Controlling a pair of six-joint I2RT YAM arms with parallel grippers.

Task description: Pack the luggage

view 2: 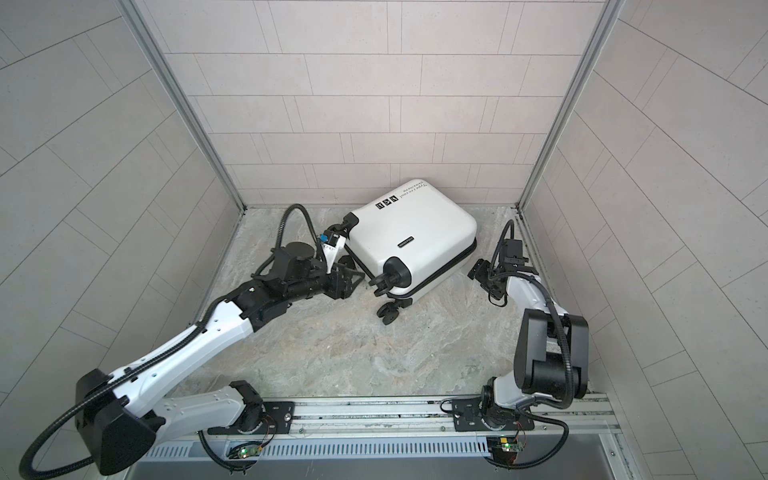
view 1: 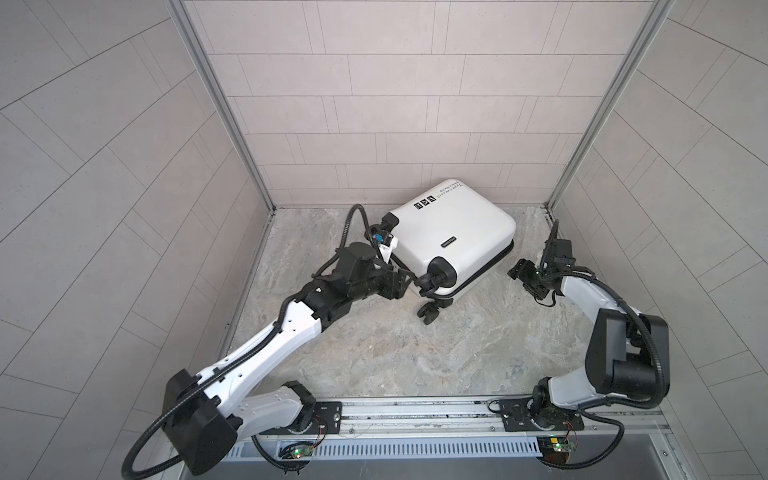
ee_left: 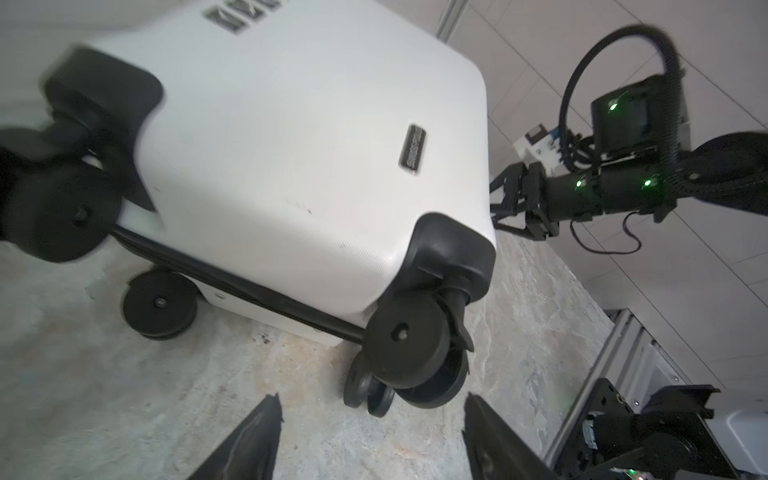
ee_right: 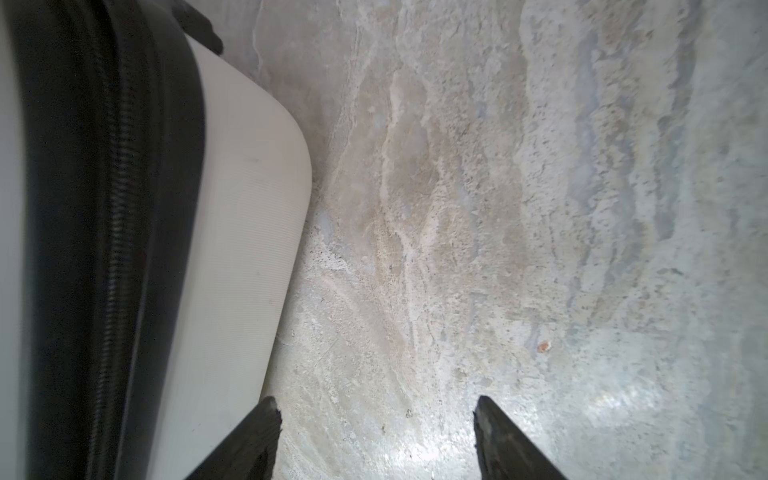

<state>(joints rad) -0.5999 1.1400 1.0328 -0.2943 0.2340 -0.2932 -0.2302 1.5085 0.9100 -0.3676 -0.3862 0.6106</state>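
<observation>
Two empty: left tool [ee_left: 372, 397], right tool [ee_right: 376, 399], jaws apart, flanking closed luggage [view 1: 453, 232].

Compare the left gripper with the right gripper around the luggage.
The left gripper is at the luggage's wheel end, with the spinner wheels just ahead of it; the right gripper is at the luggage's right side, beside the zipper band. The left gripper aims at the luggage; the right gripper aims past it at bare tabletop. Both stand open and hold nothing.
</observation>
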